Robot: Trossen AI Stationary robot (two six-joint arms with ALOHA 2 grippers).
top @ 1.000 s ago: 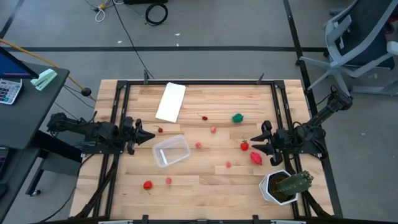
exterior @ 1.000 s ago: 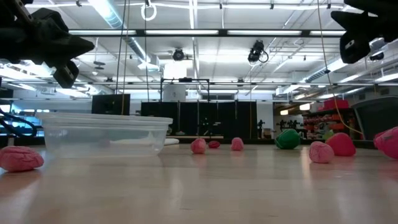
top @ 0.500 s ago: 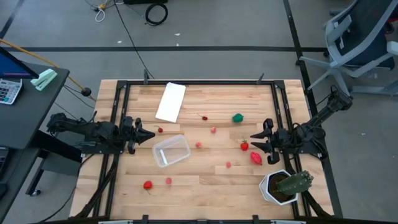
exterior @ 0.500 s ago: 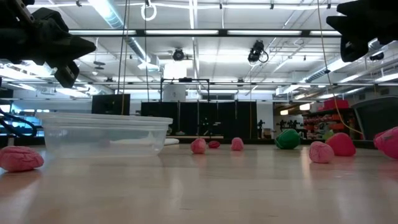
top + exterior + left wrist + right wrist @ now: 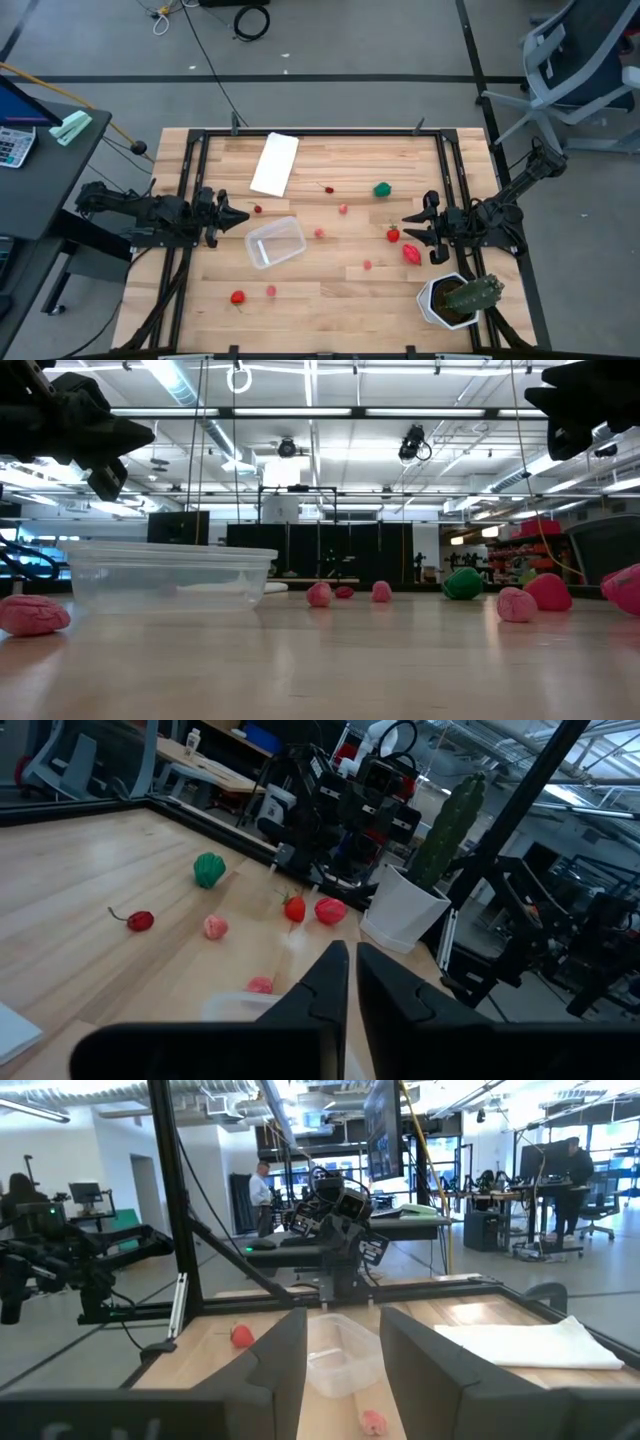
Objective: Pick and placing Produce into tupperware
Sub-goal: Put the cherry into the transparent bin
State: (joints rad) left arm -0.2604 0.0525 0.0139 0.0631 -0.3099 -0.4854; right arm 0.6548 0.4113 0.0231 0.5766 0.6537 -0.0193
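Note:
The clear tupperware (image 5: 275, 242) stands open on the wood table, left of centre; it also shows in the low view (image 5: 170, 575). The produce lies loose on the table: a round green piece (image 5: 382, 189), a red strawberry (image 5: 393, 235), a bigger red piece (image 5: 411, 253), pink pieces (image 5: 343, 209) (image 5: 319, 233) (image 5: 367, 265), and a red one (image 5: 237, 297) near the front left. My left gripper (image 5: 240, 218) is shut and empty, raised just left of the box. My right gripper (image 5: 408, 229) is open and empty, raised beside the strawberry.
A flat white panel (image 5: 275, 164) lies at the far left of the table. A green cactus in a white pot (image 5: 455, 298) stands at the near right corner, close to my right arm. A black frame (image 5: 320, 133) runs around the table's edges.

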